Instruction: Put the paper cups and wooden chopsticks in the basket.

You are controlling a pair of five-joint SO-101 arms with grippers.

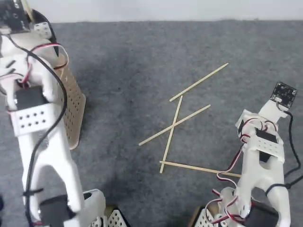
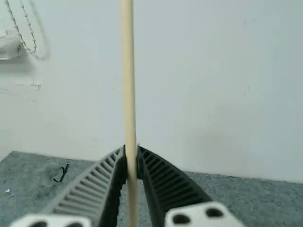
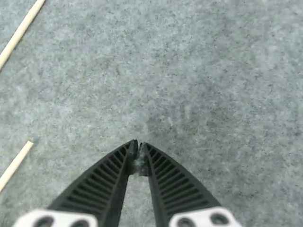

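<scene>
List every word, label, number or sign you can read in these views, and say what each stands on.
None: no text can be read in any view.
Thin pale wooden chopsticks, loose on the grey felt mat: plain.
Perforated light wooden basket: plain.
Small black camera board on an arm: any markings too small to read.
Left gripper, shut on a pale wooden chopstick, and shut right gripper: unmarked.

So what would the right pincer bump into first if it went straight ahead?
Probably just the bare grey mat; the right pincer points at it, with the chopsticks lying off to the side.
</scene>
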